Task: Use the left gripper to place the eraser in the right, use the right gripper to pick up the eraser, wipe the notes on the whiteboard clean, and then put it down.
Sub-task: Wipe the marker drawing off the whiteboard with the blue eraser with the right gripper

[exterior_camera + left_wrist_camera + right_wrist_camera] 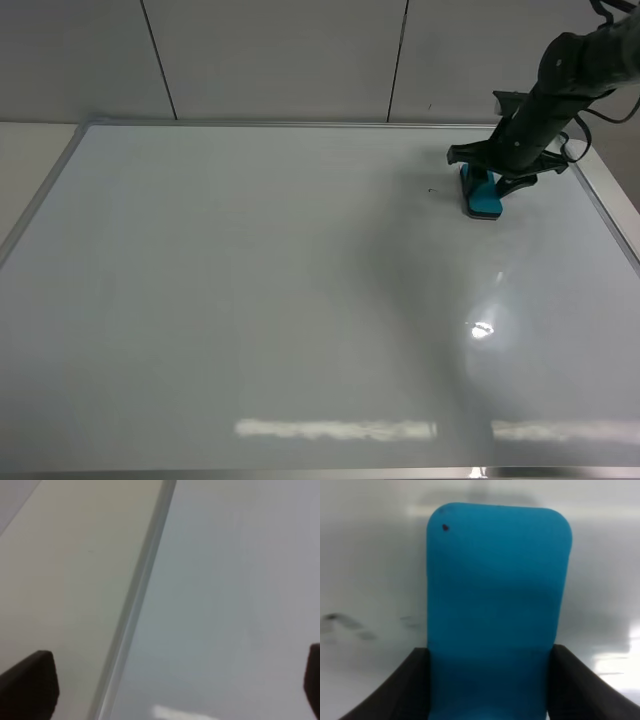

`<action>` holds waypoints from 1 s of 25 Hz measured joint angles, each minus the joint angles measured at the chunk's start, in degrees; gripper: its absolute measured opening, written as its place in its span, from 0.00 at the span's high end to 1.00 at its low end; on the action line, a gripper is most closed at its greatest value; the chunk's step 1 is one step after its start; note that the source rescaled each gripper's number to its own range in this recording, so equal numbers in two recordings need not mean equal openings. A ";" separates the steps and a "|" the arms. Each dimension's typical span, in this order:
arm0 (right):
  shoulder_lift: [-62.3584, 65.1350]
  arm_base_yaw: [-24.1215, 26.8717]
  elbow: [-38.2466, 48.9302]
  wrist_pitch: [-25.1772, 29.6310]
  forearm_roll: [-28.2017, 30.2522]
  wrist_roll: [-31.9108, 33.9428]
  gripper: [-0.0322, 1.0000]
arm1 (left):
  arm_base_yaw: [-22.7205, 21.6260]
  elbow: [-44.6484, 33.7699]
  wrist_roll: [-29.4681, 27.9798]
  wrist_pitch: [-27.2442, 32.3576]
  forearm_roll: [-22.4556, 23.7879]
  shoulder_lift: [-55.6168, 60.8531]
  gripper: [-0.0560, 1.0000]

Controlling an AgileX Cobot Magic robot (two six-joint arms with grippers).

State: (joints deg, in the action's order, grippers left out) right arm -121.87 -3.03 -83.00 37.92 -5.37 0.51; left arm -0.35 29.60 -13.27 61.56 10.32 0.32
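The blue eraser [481,198] rests on the whiteboard [250,300] at the far right, held between the fingers of my right gripper [487,180]. In the right wrist view the eraser [495,610] fills the middle, with the dark fingers [400,690] pressed on both its sides. Faint dark marker traces [342,625] lie on the board beside it, and a small mark [432,190] shows just left of the eraser. My left gripper [170,690] is open and empty, over the whiteboard's left frame [135,600]; its arm is out of the high view.
The whiteboard's metal frame [600,200] runs close to the right of the eraser. A beige table surface [65,580] lies beyond the board's left edge. Light glare [482,328] reflects on the board.
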 joint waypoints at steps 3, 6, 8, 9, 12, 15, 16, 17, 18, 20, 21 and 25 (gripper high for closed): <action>0.00 1.68 0.00 0.19 0.00 0.00 0.97 | 0.00 0.00 0.00 0.00 0.00 0.00 0.00; 0.00 1.27 0.00 0.19 -1.15 -0.51 0.97 | 0.00 0.00 0.00 0.00 0.00 0.00 0.00; 0.00 -0.29 0.00 0.52 -3.54 -2.49 0.97 | 0.00 0.00 0.00 0.00 0.00 0.00 0.00; 0.00 -1.42 0.00 0.60 -4.79 -3.31 0.97 | 0.00 0.00 0.00 0.00 0.00 0.00 0.00; -0.02 -6.65 0.00 0.59 -8.26 -4.54 0.97 | 0.00 0.00 0.00 0.00 0.00 0.00 0.00; -0.25 -12.15 0.00 -0.97 -9.43 -4.23 0.97 | 0.00 0.00 0.00 0.00 0.00 0.00 0.00; -0.32 -13.26 0.00 -1.67 -9.50 -3.77 0.97 | 0.00 0.00 0.00 0.00 0.00 0.00 0.00; -0.38 -14.31 0.00 -2.43 -9.46 -3.29 0.97 | 0.00 0.00 0.00 0.00 0.00 0.00 0.00; -0.38 -14.99 0.00 -3.09 -9.20 -2.78 0.97 | 0.00 0.00 0.00 0.00 0.00 0.00 0.00; -0.42 -15.12 0.00 -3.65 -7.94 -1.66 0.97 | 0.00 0.00 0.00 0.00 0.00 0.00 0.00; -0.42 -14.91 0.00 -3.67 -6.72 -1.06 0.97 | 0.00 0.00 0.00 0.00 0.00 0.00 0.00; -0.42 -13.40 0.00 -3.77 -1.03 1.74 0.97 | 0.00 0.00 0.00 0.00 0.00 0.00 0.00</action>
State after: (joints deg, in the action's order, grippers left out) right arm -122.29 -16.43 -83.00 34.16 -6.40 2.25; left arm -0.35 29.60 -13.27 61.56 10.32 0.32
